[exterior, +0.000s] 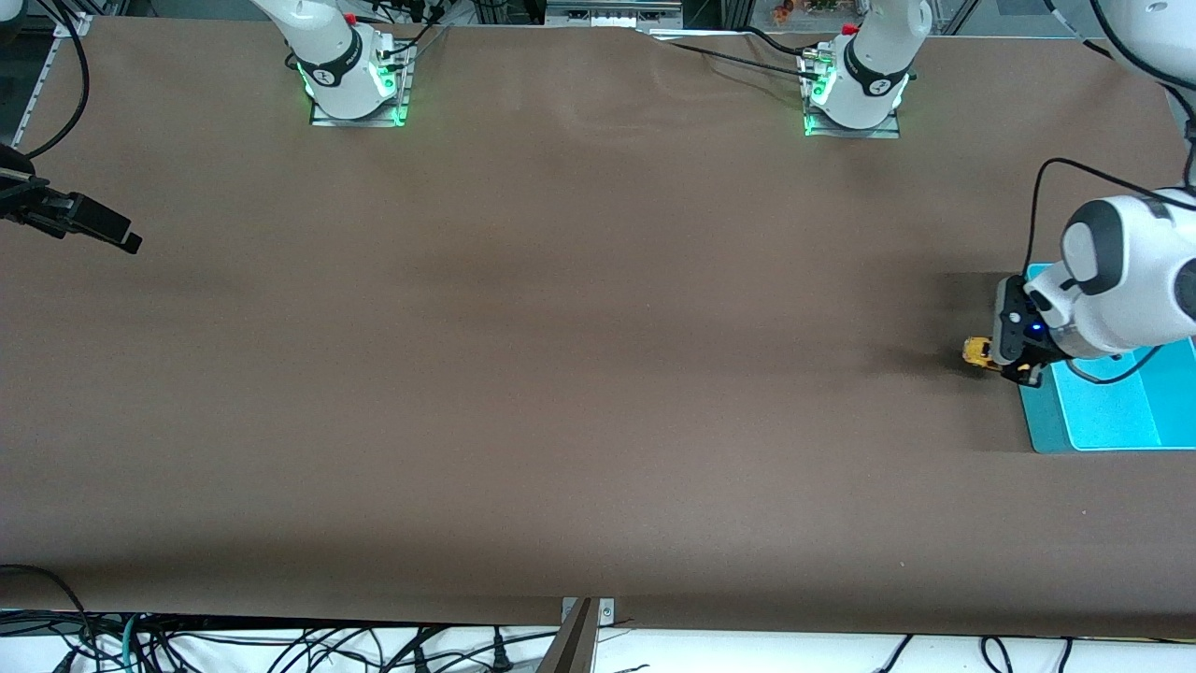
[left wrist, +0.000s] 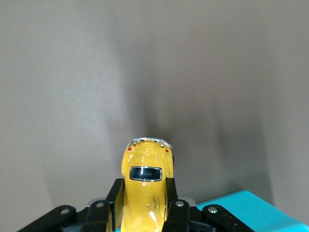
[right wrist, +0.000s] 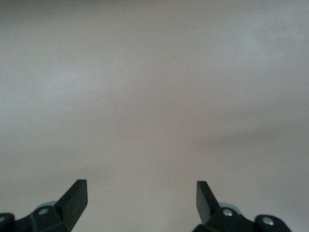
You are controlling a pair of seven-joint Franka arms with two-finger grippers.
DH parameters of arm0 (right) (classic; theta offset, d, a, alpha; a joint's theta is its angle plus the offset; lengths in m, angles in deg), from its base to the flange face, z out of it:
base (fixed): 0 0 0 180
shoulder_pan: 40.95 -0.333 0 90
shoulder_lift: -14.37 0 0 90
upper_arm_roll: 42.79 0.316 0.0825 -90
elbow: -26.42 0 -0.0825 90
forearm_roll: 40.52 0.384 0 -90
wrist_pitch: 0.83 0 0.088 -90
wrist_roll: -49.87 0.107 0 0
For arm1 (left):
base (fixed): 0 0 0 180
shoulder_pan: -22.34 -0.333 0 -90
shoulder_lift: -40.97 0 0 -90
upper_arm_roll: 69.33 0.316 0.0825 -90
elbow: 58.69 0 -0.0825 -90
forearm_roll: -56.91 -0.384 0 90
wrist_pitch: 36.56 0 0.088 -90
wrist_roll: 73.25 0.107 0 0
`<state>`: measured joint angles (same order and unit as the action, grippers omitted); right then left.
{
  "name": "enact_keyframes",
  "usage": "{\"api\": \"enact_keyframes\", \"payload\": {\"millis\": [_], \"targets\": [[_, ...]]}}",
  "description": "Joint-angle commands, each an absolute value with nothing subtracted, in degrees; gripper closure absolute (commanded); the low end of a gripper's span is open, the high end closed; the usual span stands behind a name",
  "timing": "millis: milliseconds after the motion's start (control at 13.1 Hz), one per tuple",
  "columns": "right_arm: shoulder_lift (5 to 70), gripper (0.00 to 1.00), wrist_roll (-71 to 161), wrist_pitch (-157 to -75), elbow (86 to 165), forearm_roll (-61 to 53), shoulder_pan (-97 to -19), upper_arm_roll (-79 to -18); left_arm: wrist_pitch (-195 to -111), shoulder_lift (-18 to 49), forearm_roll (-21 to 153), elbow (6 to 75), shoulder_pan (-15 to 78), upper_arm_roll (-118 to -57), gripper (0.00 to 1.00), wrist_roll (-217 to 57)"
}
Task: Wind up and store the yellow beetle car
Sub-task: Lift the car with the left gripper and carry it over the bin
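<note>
Here we are holding the yellow beetle car (exterior: 977,353) in the left gripper (exterior: 1014,366), whose two fingers (left wrist: 115,203) are pressing against the car's flanks, closed down to the body's width. The car is hanging just beside the turquoise tray (exterior: 1103,411), at the tray's edge toward the right arm's end of the table, well above the brown table (exterior: 561,374); its wheels are clear of the surface. Its long axis is running along the table's length, away from the tray, with the chrome bumper (left wrist: 149,140) and small dark window (left wrist: 145,173) leading outward. The right gripper (exterior: 89,222) is waiting at the right arm's end of the table, well apart from the tray, its fingers (right wrist: 75,195) spread wide and gripping nothing.
</note>
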<state>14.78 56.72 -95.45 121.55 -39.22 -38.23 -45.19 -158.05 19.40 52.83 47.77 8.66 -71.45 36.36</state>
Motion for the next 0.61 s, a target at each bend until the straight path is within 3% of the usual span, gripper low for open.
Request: {"api": "enact_keyframes", "payload": {"millis": [0,305,534], "targets": [[15.43,0.0,57.16,-95.23,120.11,-38.41,-37.44,-44.72,-150.75,20.57,53.04,42.48,7.06,-70.65,0.65,37.4],[15.34,0.0,57.25,-95.05,120.11,-38.41,-37.53,-44.64,-149.5,20.05,53.13,38.96,3.9,-68.02,0.65,43.98],[15.34,0.0,57.25,-95.14,120.11,-38.5,-37.61,-44.64,-151.07,15.67,52.96,36.41,-1.2,-68.01,0.64,46.89]]}}
